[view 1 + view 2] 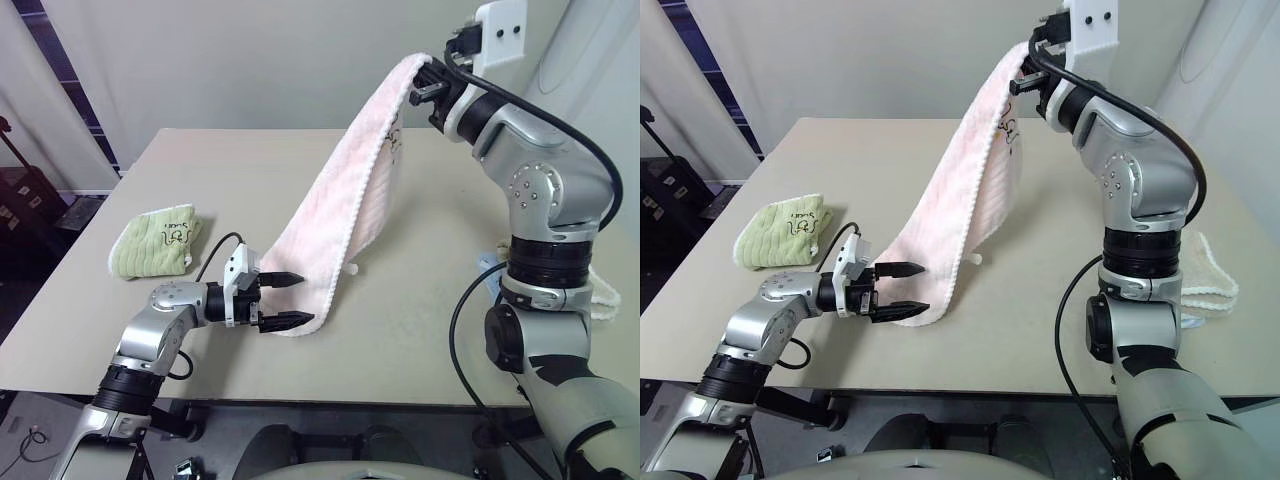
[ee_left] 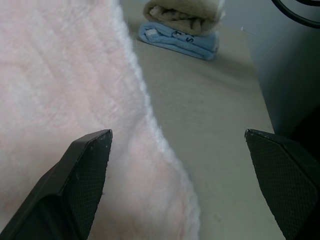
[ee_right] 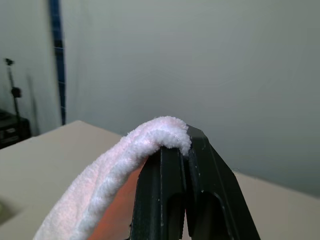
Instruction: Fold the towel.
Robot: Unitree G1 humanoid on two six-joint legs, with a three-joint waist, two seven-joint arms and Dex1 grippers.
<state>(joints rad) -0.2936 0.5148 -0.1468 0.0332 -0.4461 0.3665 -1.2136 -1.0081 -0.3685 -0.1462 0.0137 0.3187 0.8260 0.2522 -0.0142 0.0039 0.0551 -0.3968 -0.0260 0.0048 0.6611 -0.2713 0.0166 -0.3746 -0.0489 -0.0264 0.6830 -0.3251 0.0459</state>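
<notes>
The pale pink ribbed towel [image 1: 345, 200] hangs in a long slope from high at the right down to the table [image 1: 200, 170]. My right gripper [image 1: 432, 82] is raised well above the table and is shut on the towel's upper end, which shows pinched between its fingers [image 3: 165, 190] in the right wrist view. Dark script shows near that upper end. My left gripper [image 1: 303, 299] is low near the table's front edge, open wide and pointing sideways at the towel's lower end. The white-edged lower corner [image 2: 165, 165] lies between its spread fingers [image 2: 85, 170], not gripped.
A folded light green towel [image 1: 155, 243] lies on the table's left side. A cream towel [image 1: 603, 290] sits at the right edge behind my right arm. Folded beige [image 2: 185, 12] and blue [image 2: 182, 40] cloths appear stacked in the left wrist view.
</notes>
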